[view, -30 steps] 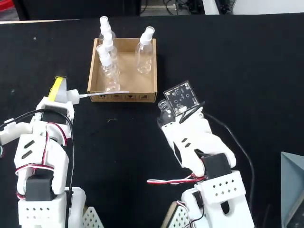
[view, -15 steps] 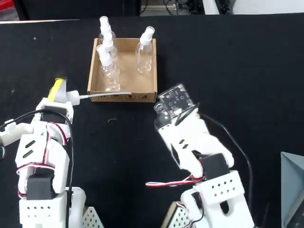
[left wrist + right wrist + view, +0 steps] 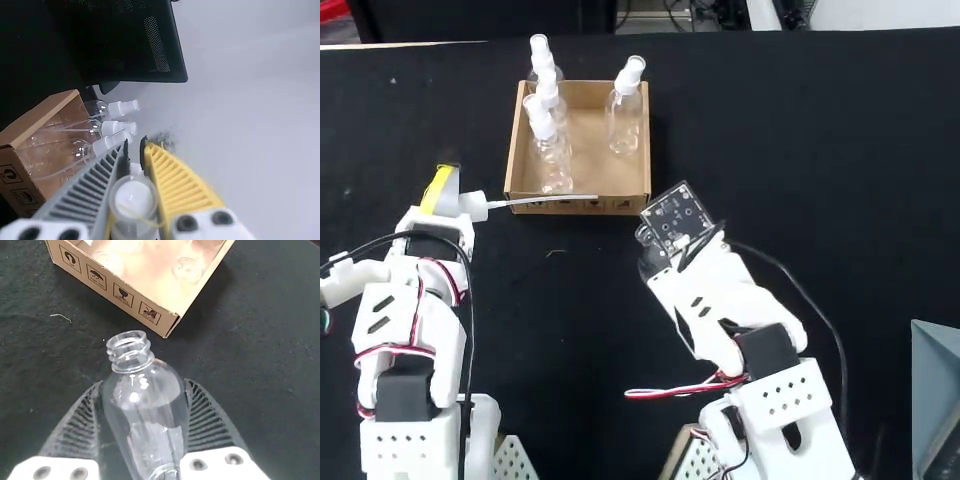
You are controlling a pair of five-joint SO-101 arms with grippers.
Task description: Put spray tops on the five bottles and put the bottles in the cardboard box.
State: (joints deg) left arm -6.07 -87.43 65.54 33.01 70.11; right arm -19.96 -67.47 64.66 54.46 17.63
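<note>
My right gripper (image 3: 144,386) is shut on a clear bottle (image 3: 142,405) whose neck (image 3: 127,347) is open and uncapped, just in front of the cardboard box's (image 3: 150,305) near right corner. In the high view that arm's wrist board (image 3: 677,213) covers the bottle. My left gripper (image 3: 135,145) is shut on a white spray top (image 3: 132,197). From above, this spray top (image 3: 470,203) sticks out of the left gripper (image 3: 447,180), its thin dip tube (image 3: 545,199) lying along the front wall of the box (image 3: 632,150). Several capped bottles (image 3: 625,110) stand in the box.
The black tabletop (image 3: 820,130) is bare to the right of the box and between the two arms. A grey object (image 3: 935,390) sits at the right edge. Most of the capped bottles crowd the box's left side (image 3: 550,150).
My right gripper has swung left with the bottle, ending closer to the box's front right corner. The left arm and its spray top have stayed put.
</note>
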